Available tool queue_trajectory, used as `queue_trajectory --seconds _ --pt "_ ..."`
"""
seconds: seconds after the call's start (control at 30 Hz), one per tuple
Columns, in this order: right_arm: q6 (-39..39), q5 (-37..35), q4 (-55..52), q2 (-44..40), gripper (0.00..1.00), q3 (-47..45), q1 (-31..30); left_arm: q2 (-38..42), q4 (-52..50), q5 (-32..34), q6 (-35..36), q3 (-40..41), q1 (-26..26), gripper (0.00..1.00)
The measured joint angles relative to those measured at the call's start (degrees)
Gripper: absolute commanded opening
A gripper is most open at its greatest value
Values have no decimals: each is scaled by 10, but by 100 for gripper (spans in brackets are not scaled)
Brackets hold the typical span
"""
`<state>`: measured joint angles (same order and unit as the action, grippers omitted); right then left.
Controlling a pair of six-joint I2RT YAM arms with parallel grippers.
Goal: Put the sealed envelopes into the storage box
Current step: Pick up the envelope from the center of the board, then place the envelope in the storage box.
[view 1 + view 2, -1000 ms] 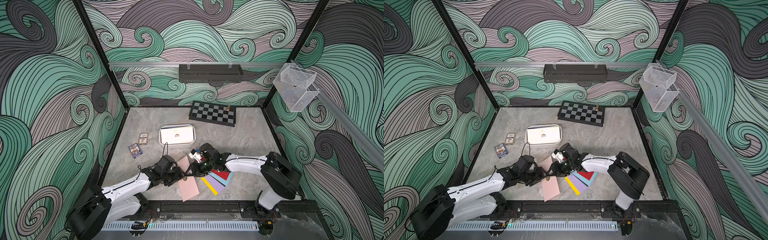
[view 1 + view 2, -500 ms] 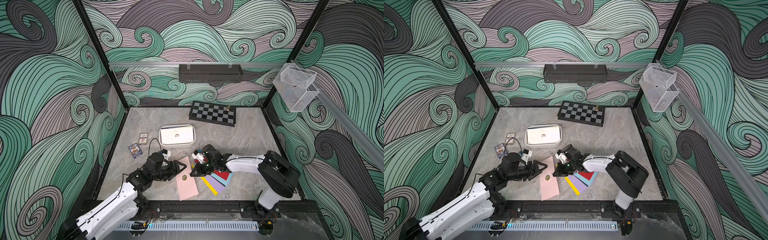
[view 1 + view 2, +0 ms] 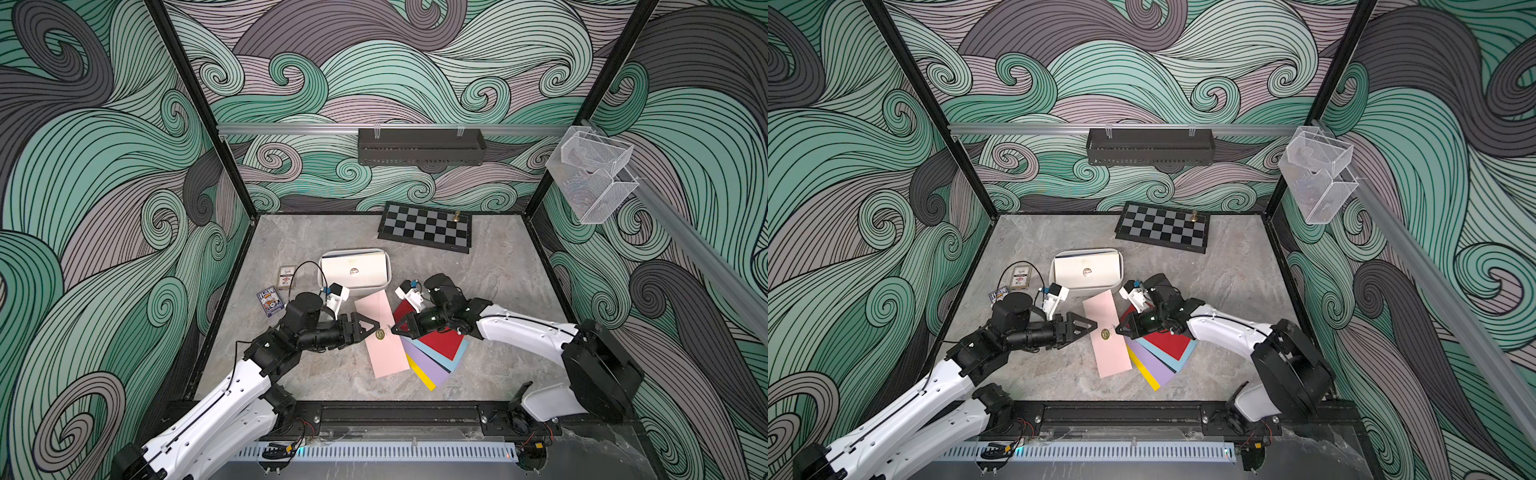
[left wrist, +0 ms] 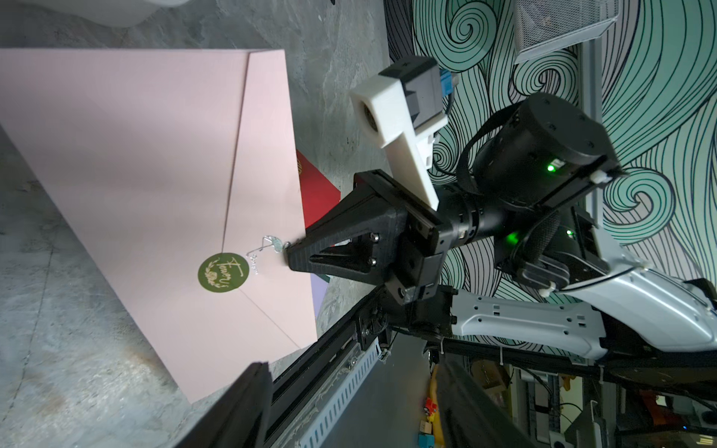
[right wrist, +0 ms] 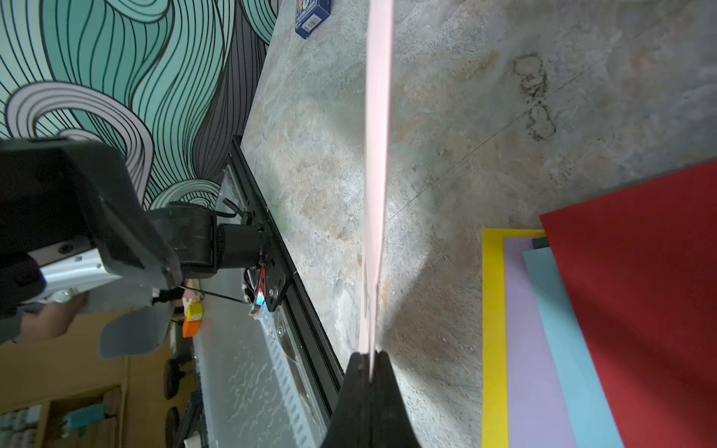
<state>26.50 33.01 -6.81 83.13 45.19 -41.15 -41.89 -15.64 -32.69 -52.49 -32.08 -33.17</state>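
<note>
R tool point(image 3: 392, 331) closed, gripping pink env point(image 3: 384, 353)

a robotics lab test cell: wave-printed walls point(image 3: 104, 166), black frame posts point(image 3: 199, 108), cluttered shelves point(image 5: 58, 419) beyond.

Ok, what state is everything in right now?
pink envelope: sealed, pinched at one long edge.
right hand: shut on the pink envelope.
left hand: open, empty.
storage box: holds a pale envelope on top of a dark blue one, seal up.
remaining envelopes: fanned, lying flat.
</note>
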Motion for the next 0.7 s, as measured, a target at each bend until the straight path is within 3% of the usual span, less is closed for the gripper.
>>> queue_trajectory --seconds 0.17,0.3,0.47,0.7 --pt "-109 -21 -116 0 0 101 7 8 -70 40 39 -37 10 71" --pt "-232 -57 -237 44 0 279 16 12 -149 90 57 -50 26 71" --pt "-401 -130 -376 165 0 550 19 20 -207 103 66 -55 45 72" --pt "-579 -227 -546 390 0 929 14 28 -258 149 78 -66 47 72"
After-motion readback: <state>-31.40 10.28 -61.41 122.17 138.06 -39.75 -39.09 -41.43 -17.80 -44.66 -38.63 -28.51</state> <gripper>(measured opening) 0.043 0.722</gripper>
